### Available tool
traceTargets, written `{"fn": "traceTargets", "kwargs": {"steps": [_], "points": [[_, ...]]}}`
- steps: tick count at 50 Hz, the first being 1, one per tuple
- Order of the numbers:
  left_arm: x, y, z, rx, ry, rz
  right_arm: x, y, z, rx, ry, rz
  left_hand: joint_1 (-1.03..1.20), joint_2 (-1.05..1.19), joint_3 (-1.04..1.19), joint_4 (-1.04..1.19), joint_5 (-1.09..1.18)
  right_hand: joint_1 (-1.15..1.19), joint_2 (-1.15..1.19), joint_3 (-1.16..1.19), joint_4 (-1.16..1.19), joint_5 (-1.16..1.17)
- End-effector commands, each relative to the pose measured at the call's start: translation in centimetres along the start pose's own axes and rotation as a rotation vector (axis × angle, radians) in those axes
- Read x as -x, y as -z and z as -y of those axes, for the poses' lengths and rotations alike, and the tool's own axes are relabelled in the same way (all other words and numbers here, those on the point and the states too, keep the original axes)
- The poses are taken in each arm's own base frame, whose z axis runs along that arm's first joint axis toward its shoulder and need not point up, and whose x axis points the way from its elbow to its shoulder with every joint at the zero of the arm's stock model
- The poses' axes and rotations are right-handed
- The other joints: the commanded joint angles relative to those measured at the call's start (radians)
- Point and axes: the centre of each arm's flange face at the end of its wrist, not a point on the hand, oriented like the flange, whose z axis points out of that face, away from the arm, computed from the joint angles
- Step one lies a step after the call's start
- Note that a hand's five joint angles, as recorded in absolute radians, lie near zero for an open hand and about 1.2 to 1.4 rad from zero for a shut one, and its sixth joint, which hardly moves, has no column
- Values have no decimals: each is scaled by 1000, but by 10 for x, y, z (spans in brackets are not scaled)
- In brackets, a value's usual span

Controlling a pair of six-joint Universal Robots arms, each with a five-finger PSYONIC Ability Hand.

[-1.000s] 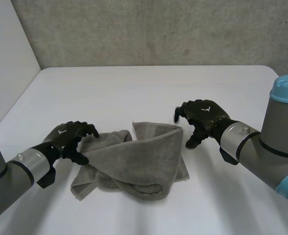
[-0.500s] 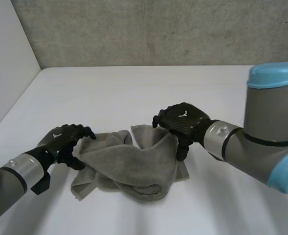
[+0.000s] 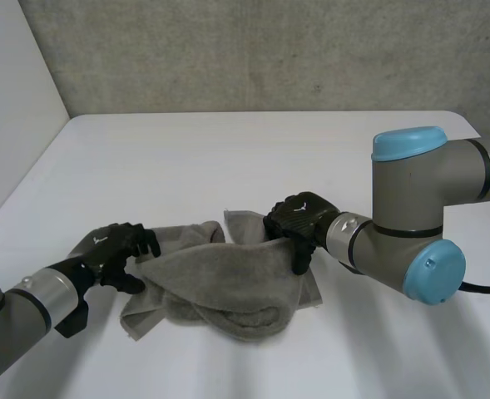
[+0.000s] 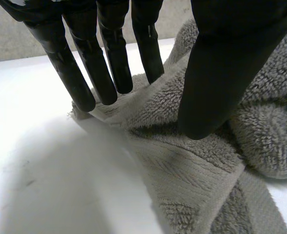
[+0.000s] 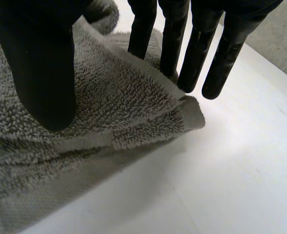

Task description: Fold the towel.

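The grey towel (image 3: 228, 283) lies bunched and loosely folded in the middle of the white table (image 3: 228, 158). My left hand (image 3: 111, 245) is at its left edge. In the left wrist view its straight fingers (image 4: 104, 63) touch the towel's (image 4: 197, 161) edge and the thumb (image 4: 221, 73) rests on the pile, with a ridge of cloth between them. My right hand (image 3: 299, 218) is over the far right corner. In the right wrist view the thumb (image 5: 41, 63) rests on the towel (image 5: 109, 107) and the straight fingers (image 5: 206, 53) stand just beyond its raised edge.
A grey wall (image 3: 253, 50) runs along the table's far edge and a white panel (image 3: 12, 108) stands at the left. Bare table lies beyond the towel and to its right.
My right hand has swung left from beside the towel onto its far right corner. My left hand has slid slightly toward the near left along the towel's left edge, its fingers closing in somewhat.
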Motion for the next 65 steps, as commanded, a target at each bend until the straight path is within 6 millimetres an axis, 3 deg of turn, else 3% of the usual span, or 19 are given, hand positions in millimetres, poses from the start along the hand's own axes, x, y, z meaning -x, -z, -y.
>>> {"fn": "traceTargets", "kwargs": {"steps": [1, 5, 12, 15, 16, 17, 19, 20, 22, 27, 31, 36, 38, 39, 44, 49, 55, 61, 65], "points": [[1, -16, 0, 2, -11, -18, -4, -6, -2, 6, 29, -21, 197, 200, 200, 199, 204, 171, 249, 248, 249, 257], [-2, -28, 6, -17, -32, -40, -9, -7, 7, -28, 45, -39, 489, 492, 492, 492, 497, 787, 866, 865, 866, 873], [-20, -47, 28, -102, -105, -106, -24, -9, 35, -145, 75, -95, 701, 704, 704, 704, 709, 789, 868, 867, 868, 875], [-27, -60, 67, -239, -175, -117, -41, -6, 68, -291, 109, -184, 701, 704, 704, 704, 709, 789, 868, 867, 868, 875], [-24, -64, 99, -345, -209, -82, -53, -2, 90, -393, 132, -257, 701, 704, 704, 704, 709, 789, 868, 867, 868, 875], [-24, -64, 99, -346, -209, -82, -68, 5, 112, -515, 161, -351, 701, 704, 704, 704, 709, 789, 868, 867, 868, 875], [-24, -64, 166, -560, -261, 20, -82, 15, 136, -654, 187, -450, 701, 704, 704, 704, 709, 789, 868, 867, 868, 875], [-24, -63, 167, -562, -261, 21, -93, 30, 160, -798, 210, -549, 701, 704, 704, 704, 709, 789, 868, 867, 868, 875], [-29, -42, 232, -771, -264, 126, -100, 47, 179, -922, 225, -631, 701, 704, 704, 704, 709, 789, 868, 867, 868, 875], [-37, -12, 277, -923, -230, 203, -107, 88, 201, -1103, 252, -752, 701, 704, 704, 704, 709, 789, 868, 867, 868, 875], [-52, -5, 271, -903, -206, 159, -104, 90, 188, -1029, 239, -728, 701, 704, 704, 704, 709, 789, 868, 867, 868, 875], [-66, -3, 215, -706, -188, 123, -77, 70, 133, -704, 171, -545, 701, 704, 704, 704, 709, 789, 868, 867, 868, 875], [-66, -5, 169, -552, -181, 115, -69, 66, 117, -609, 148, -493, 701, 704, 704, 704, 709, 789, 868, 867, 868, 875], [-66, -5, 169, -551, -180, 115, -69, 66, 116, -609, 147, -492, 701, 704, 704, 704, 709, 789, 868, 867, 868, 875], [-67, -4, 70, -251, -173, 96, -39, 54, 51, -304, 60, -344, 701, 704, 704, 704, 709, 789, 868, 867, 868, 875], [-64, -6, 12, -57, -190, 95, -20, 36, 0, -151, 17, -270, 701, 704, 704, 704, 709, 789, 868, 867, 868, 875], [-62, -4, -1, -12, -203, 98, -20, 27, -38, -43, -40, -252, 701, 704, 704, 704, 709, 789, 868, 867, 868, 875], [-62, -2, 18, -73, -207, 107, -24, 28, -40, -52, -62, -270, 701, 704, 704, 704, 709, 789, 868, 867, 868, 875], [-66, 6, 44, -165, -217, 108, -34, 32, -39, -81, -183, -298, 701, 704, 704, 704, 709, 241, 320, 319, 320, 327]]}}
